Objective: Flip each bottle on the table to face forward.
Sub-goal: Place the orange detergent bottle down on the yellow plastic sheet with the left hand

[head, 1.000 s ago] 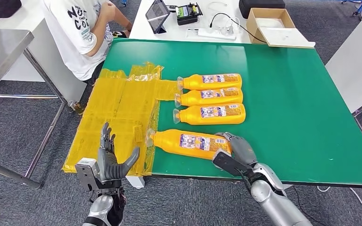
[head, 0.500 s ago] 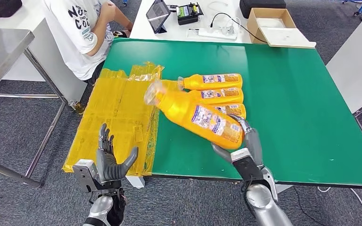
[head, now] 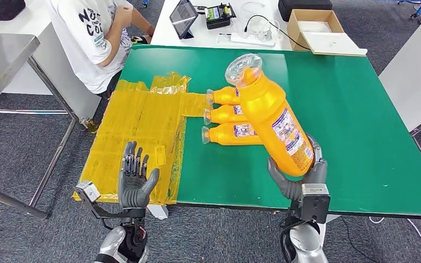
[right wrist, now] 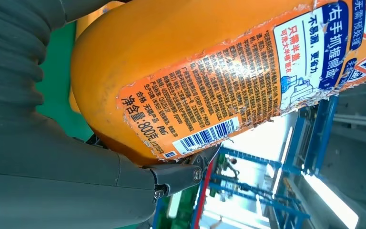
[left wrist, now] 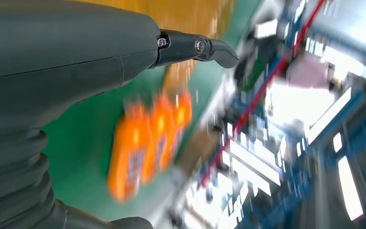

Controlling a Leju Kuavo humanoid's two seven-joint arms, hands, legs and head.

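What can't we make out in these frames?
- Three lying bottles: head view, the lifted bottle covers their bodies and labels.
- Same three, left wrist view: motion blur, labels unreadable.
- Right hand: fingers behind the lifted bottle's base.
- Lifted bottle's cap end: cut off in right wrist view.

Light: bright, even, soft shadows on the green table (head: pixel 351 137).
Left wrist view: heavy motion blur, bottles (left wrist: pixel 147 143) smeared.
Right wrist view: label (right wrist: pixel 228 90) sharp.
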